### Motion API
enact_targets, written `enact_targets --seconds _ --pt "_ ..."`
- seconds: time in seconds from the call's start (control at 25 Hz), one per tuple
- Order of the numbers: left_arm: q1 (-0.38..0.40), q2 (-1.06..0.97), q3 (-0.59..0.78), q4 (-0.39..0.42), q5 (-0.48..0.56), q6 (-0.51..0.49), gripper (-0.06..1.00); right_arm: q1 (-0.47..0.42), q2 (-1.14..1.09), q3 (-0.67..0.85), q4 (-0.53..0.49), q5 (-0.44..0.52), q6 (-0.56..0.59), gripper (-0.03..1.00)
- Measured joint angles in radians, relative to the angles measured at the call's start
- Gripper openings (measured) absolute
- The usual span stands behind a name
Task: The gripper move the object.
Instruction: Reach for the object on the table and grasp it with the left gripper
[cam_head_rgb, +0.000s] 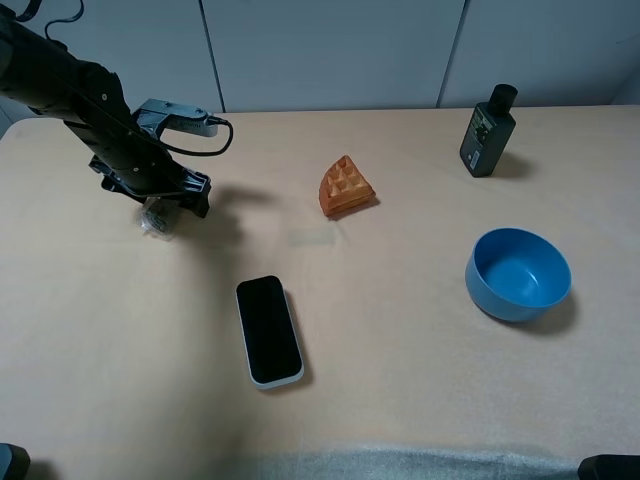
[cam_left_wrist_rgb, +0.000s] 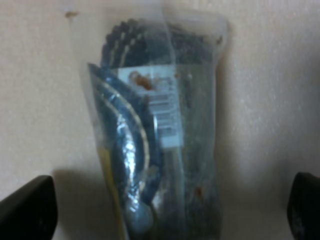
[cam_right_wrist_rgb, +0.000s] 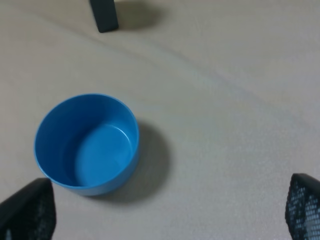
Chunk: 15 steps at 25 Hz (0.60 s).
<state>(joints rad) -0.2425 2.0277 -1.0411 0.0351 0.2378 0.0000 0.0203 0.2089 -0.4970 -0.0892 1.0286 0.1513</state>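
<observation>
Tabletop (cam_head_rgb: 400, 380) — one packet (cam_left_wrist_rgb: 160, 135), one bowl (cam_head_rgb: 518, 275)

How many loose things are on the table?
5: packet under the left claw, waffle wedge mid-table, phone nearer the front, bottle back right, blue bowl right. Something could hide beneath the arm.

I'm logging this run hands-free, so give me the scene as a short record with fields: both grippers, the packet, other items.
left gripper: open, straddling the packet, not gripping it
packet: clear plastic, dark contents, lying on the table
right gripper: open, empty
other items: phone, orange waffle wedge, blue bowl (empty), dark bottle
</observation>
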Motion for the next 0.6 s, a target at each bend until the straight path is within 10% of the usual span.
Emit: enact_targets --seconds 0.6 --pt "0.0 0.0 0.0 0.0 0.011 0.0 0.44 0.0 0.0 0.0 0.0 0.0 0.0 0.69"
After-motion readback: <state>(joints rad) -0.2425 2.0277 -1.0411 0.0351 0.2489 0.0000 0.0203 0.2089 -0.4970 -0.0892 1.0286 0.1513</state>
